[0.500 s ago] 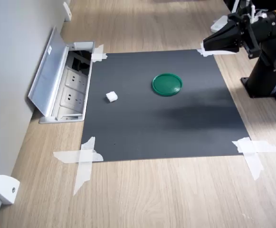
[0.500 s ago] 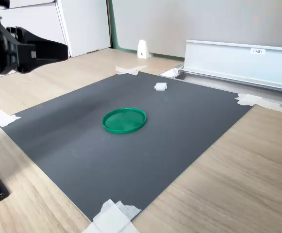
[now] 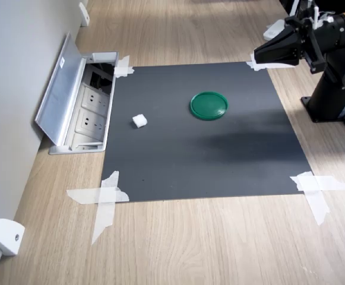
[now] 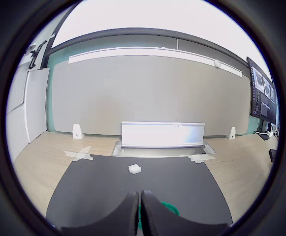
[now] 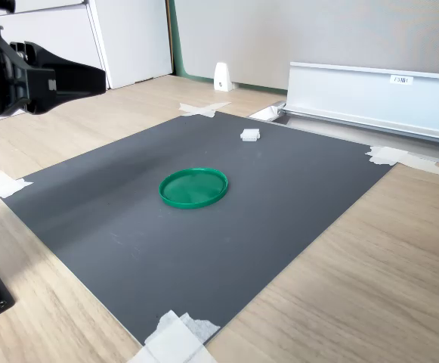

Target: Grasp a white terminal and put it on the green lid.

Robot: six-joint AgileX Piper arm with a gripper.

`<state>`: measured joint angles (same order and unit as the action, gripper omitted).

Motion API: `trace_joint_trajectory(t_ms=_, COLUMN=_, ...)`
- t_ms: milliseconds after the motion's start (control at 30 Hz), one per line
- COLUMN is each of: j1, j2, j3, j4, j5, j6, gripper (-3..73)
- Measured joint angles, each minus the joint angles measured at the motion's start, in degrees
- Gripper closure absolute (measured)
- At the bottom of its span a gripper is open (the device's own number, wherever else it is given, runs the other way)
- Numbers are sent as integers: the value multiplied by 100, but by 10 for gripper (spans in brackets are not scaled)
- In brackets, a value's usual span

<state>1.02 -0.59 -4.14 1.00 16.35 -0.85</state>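
A tiny white terminal (image 3: 139, 121) (image 5: 250, 134) (image 4: 134, 169) lies on the black mat, near the open socket box. The round green lid (image 3: 209, 105) (image 5: 194, 187) rests flat on the mat, empty; in the wrist view only a sliver of the green lid (image 4: 171, 209) shows behind the fingers. My gripper (image 3: 257, 56) (image 5: 102, 77) (image 4: 140, 216) hangs shut above the mat's corner at the first exterior view's right, well away from both, with nothing between its fingers.
The black mat (image 3: 220, 154) is taped to a wooden table. An open metal socket box (image 3: 80, 104) with raised lid lies beside the wall. A white wedge (image 3: 7, 236) stands near the wall. The arm's black base (image 3: 335, 95) sits off the mat.
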Motion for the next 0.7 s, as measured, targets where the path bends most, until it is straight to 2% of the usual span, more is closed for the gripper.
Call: trace_joint_trajectory(t_ms=700, j1=0, j2=271, j3=-266, j4=-16, j5=170, j6=-227, gripper=704)
